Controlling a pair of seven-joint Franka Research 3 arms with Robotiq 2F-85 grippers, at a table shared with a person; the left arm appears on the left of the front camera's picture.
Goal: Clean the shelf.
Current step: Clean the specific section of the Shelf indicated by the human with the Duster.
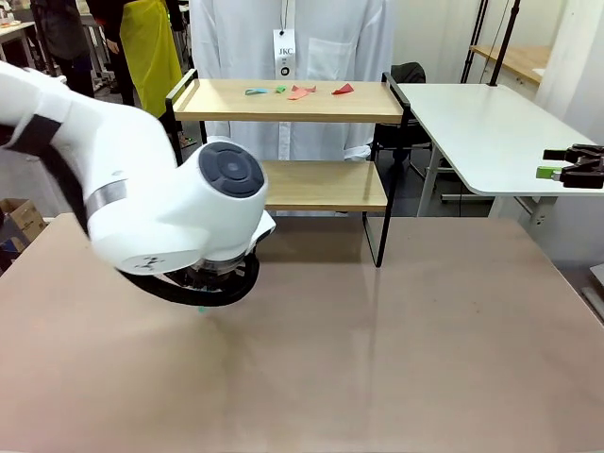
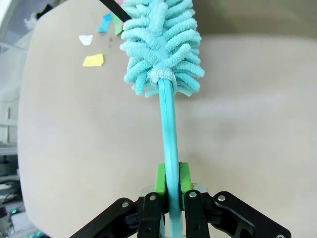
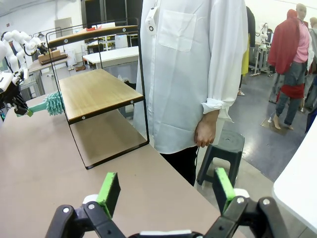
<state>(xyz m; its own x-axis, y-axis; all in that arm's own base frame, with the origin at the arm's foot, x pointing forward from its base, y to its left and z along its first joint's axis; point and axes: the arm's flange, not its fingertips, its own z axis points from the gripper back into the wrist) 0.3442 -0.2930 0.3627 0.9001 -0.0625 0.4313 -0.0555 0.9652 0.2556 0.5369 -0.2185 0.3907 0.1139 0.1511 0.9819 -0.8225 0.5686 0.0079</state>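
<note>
My left gripper (image 2: 169, 181) is clamped hard on the thin teal handle of a duster (image 2: 163, 44), gripping near its end, with the fluffy head leading away from me. My right gripper (image 3: 166, 190) waits off at the right with its fingers wide apart and nothing between them.

The shelf (image 1: 293, 100) stands at the far middle of the table (image 1: 396, 359), just in front of a person in a white shirt (image 3: 198, 59). Its long axis runs left to right, raised end rails at either end, and its open long side faces me.

The paper scraps (image 1: 300, 92) lie on the top board, and from the right wrist view the duster head looks nearer the lower board's height. If I go in too low, I judge the head or handle could snag the black frame and shove the light rack toward the person. With such a long lever in my pads, the handle may also twist. A hard sweep would fling the scraps off the far edge.
</note>
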